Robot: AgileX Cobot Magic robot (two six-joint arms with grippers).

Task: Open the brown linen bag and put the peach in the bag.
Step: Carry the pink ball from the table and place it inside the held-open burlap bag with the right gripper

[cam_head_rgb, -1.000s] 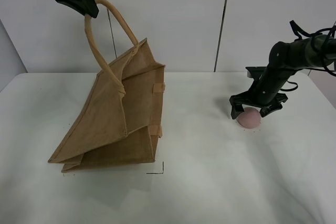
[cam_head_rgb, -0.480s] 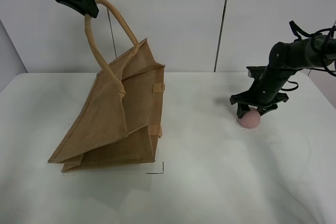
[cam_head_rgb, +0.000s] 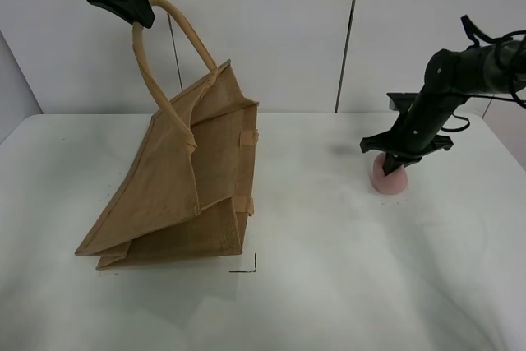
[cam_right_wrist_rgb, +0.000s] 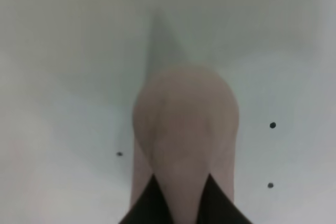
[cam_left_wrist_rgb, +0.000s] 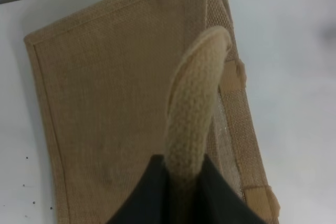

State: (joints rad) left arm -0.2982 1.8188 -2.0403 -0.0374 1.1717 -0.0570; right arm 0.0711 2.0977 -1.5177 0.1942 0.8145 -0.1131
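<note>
One peach [cam_head_rgb: 389, 178] is pinched between the clenched jaws of the right gripper [cam_head_rgb: 393, 163], at or barely above the table [cam_head_rgb: 329, 285] on that arm's side; whether it touches the surface cannot be told. Well apart, toward the left arm, the brown linen bag [cam_head_rgb: 181, 178] leans with its base on the table, hoisted by one beige handle [cam_left_wrist_rgb: 197, 93] that the left gripper [cam_left_wrist_rgb: 181, 174] clamps. The peach must cross bare table to the bag's mouth, which looks clearly open. No label, brand or writing shows.
</note>
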